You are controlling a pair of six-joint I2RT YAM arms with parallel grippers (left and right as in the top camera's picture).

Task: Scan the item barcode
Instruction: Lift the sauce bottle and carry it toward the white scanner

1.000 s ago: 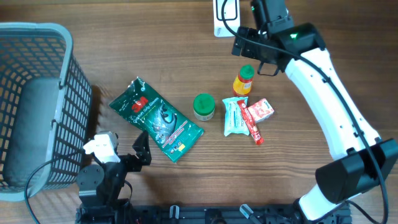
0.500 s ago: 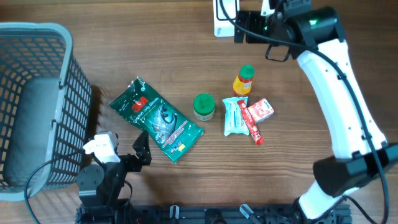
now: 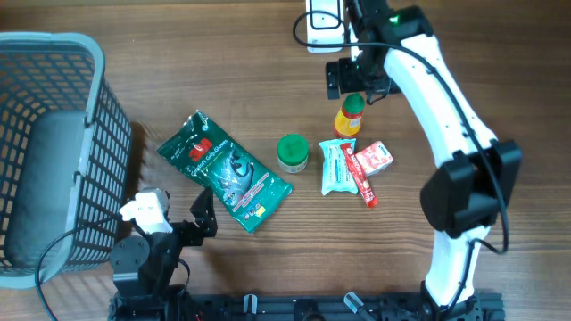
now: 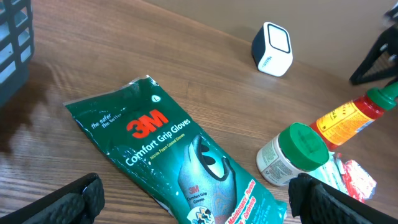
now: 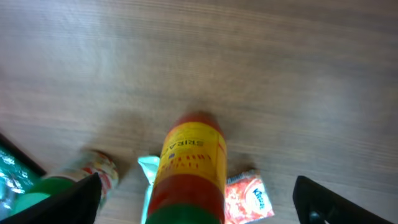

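A yellow sriracha bottle (image 3: 349, 116) with a green cap stands upright behind the other items. My right gripper (image 3: 357, 78) hovers open just above and behind it. In the right wrist view the bottle (image 5: 189, 171) rises between the two spread fingers of that gripper (image 5: 199, 205), with nothing touching it. The white barcode scanner (image 3: 323, 25) sits at the table's back edge. My left gripper (image 3: 192, 221) rests open near the front edge. In the left wrist view its gripper (image 4: 199, 202) is over the corner of a green 3M gloves pack (image 4: 180, 155).
A green-lidded jar (image 3: 292, 152), a white-teal packet (image 3: 336, 167), a red packet (image 3: 373, 159) and a red stick (image 3: 364, 185) lie around the bottle. The gloves pack (image 3: 225, 171) lies left of them. A grey wire basket (image 3: 53, 152) fills the left side.
My right gripper has swung from beside the scanner at the back down and left to just above the sriracha bottle. The left arm has not moved.
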